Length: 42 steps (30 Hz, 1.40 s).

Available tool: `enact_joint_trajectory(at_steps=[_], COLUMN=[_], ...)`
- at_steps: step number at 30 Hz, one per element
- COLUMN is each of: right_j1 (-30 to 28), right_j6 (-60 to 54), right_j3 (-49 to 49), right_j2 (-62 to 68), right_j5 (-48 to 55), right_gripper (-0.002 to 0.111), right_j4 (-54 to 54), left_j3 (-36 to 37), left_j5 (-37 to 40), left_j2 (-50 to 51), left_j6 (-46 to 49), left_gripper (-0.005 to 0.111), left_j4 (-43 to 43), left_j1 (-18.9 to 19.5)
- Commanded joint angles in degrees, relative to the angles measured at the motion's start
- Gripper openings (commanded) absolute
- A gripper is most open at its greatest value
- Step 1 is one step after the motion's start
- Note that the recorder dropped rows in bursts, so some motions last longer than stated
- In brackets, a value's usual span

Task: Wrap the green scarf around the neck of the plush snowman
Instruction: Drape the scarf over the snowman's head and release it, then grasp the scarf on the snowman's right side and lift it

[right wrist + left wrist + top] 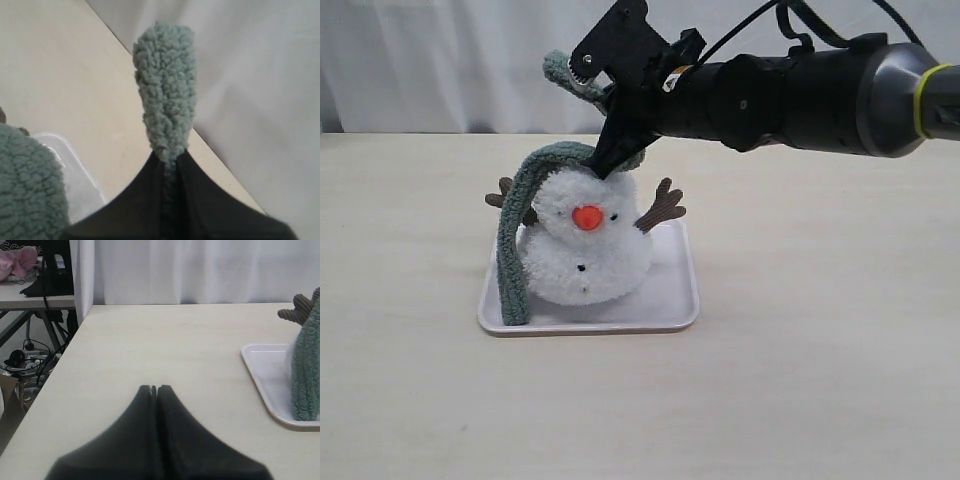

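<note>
Upper left of the left wrist view: white lettering on a black panel [20,246], cropped by the frame edge, unreadable. Exterior view, upper centre: small yellow-white label [672,83] on the black robot arm [770,90], illegible.

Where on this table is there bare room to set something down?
Bare table in front of the tray, and on both its sides. Crowded: the tray itself, mostly filled by the snowman and scarf, with the right gripper above.

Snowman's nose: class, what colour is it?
The plush snowman has an orange nose; the exterior view shows it best.
</note>
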Motion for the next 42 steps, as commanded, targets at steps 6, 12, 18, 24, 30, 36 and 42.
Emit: enact_joint_trajectory(at_steps=[6,12,18,24,30,36,42], right_j1=[-0.47,-1.11,-1.11,-1.11,-1.11,-0.82,-0.82], right_j6=[-0.63,-0.63,-0.26,-0.26,-0.36,-0.36,-8.51], right_j3=[-0.12,-0.12,-0.12,-0.12,-0.12,-0.12,0.19], right_j2=[-3.62,-4.97,-5.39,-6.73,-9.94,-14.26,-15.02], right_j5=[7.4,16.26,21.4,22.56,23.04,24.54,34.88], right_gripper=[0.03,0.031,0.031,0.031,0.031,0.031,0.033], right_j4=[-0.75,-1.29,-3.82,-3.82,-3.82,-3.69,-3.3], left_j3=[0.14,0.14,0.14,0.14,0.14,0.14,0.14], left_j5=[-0.69,-0.69,-0.69,-0.69,-0.69,-0.69,-0.69], left_j2=[-0.16,-0.16,-0.16,-0.16,-0.16,-0.16,-0.16], left_j6=[0.0,0.0,0.0,0.0,0.0,0.0,0.0], left_gripper=[0.0,0.0,0.0,0.0,0.0,0.0,0.0], left_j4=[-0.17,-0.17,-0.17,-0.17,-0.17,-0.17,-0.17], left_j1=[0.02,0.02,0.02,0.02,0.02,0.02,0.02])
